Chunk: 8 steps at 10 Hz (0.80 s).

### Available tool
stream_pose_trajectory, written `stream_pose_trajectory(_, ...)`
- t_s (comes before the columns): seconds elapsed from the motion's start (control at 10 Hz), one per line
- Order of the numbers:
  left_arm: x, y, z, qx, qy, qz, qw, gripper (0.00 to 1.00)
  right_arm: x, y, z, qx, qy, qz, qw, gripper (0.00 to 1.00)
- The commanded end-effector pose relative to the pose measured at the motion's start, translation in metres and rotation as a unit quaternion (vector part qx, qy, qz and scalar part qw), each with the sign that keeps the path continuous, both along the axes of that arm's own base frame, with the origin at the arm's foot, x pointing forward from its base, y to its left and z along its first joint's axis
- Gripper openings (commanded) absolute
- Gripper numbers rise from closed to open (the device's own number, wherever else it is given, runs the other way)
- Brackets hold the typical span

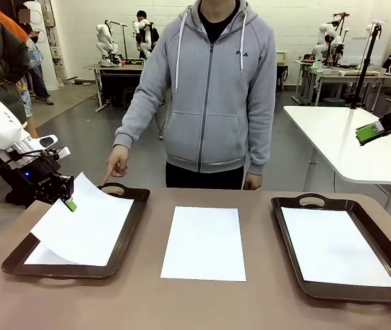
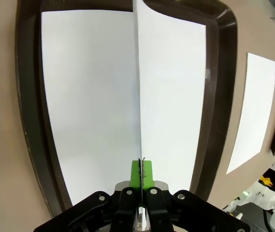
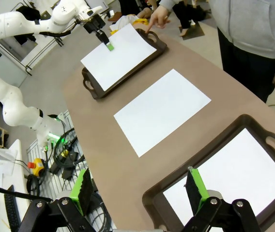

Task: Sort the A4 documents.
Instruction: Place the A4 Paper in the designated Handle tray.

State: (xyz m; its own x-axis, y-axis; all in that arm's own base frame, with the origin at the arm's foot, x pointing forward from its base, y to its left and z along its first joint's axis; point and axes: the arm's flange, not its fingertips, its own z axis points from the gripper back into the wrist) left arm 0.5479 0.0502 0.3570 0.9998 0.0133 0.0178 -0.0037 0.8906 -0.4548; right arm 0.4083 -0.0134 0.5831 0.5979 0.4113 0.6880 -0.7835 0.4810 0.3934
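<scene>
Left gripper [image 1: 69, 203] is pinched shut on the edge of one A4 sheet [image 1: 92, 227], which droops from the pads into the brown tray [image 1: 16, 265] right below. It's thin, floppy and plain white, so I reckon releasing from up here could let it glide crooked and hang over the rim. Right gripper [image 3: 140, 186] is way off to the side, wide open and holding nothing.

Brown table [image 1: 147, 302], left dark tray [image 1: 51, 270], right dark tray [image 1: 286, 237], person in grey hoodie [image 1: 209, 103] behind, white table [image 1: 340, 134] beyond

The person's grey hoodie [image 1: 216, 103] bears a small "FILA" chest logo.
</scene>
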Motion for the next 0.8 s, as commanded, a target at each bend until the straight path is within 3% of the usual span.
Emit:
stream_pose_trajectory(0.0, -0.0004, -0.0061, -0.0059, 0.021, 0.009, 0.009, 1.0, 0.01, 0.0009, 0.0018, -0.0014, 0.004, -0.001, -0.002, 1.0, 1.0)
stream_pose_trajectory(0.1, -0.0005, -0.0068, -0.0074, 0.024, 0.011, 0.007, 1.0, 0.01, 0.0009, 0.0018, -0.0014, 0.004, -0.001, -0.002, 1.0, 1.0)
stream_pose_trajectory(0.2, 0.0001, -0.0051, -0.0072, 0.026, 0.014, 0.005, 1.0, 0.19, 0.0009, 0.0018, -0.0014, 0.004, -0.001, -0.002, 1.0, 1.0)
stream_pose_trajectory(0.3, 0.0009, -0.0049, -0.0058, 0.031, 0.013, 0.001, 0.999, 0.2, 0.0009, 0.0018, -0.0014, 0.004, -0.001, -0.002, 1.0, 1.0)
stream_pose_trajectory(0.4, 0.0019, -0.0048, -0.0053, 0.033, 0.013, -0.001, 0.999, 0.38, 0.0009, 0.0018, -0.0014, 0.004, -0.001, -0.002, 1.0, 1.0)
stream_pose_trajectory(0.5, 0.0025, -0.0038, -0.0052, 0.034, 0.013, -0.003, 0.999, 0.23, 0.0009, 0.0018, -0.0014, 0.004, -0.001, -0.002, 1.0, 1.0)
stream_pose_trajectory(0.6, 0.0022, -0.003, -0.0045, 0.037, 0.013, -0.002, 0.999, 0.57, 0.0009, 0.0018, -0.0014, 0.004, -0.001, -0.002, 1.0, 1.0)
stream_pose_trajectory(0.7, 0.001, -0.0009, -0.0021, 0.043, 0.012, 0.002, 0.999, 0.41, 0.0009, 0.0018, -0.0014, 0.004, -0.001, -0.002, 1.0, 1.0)
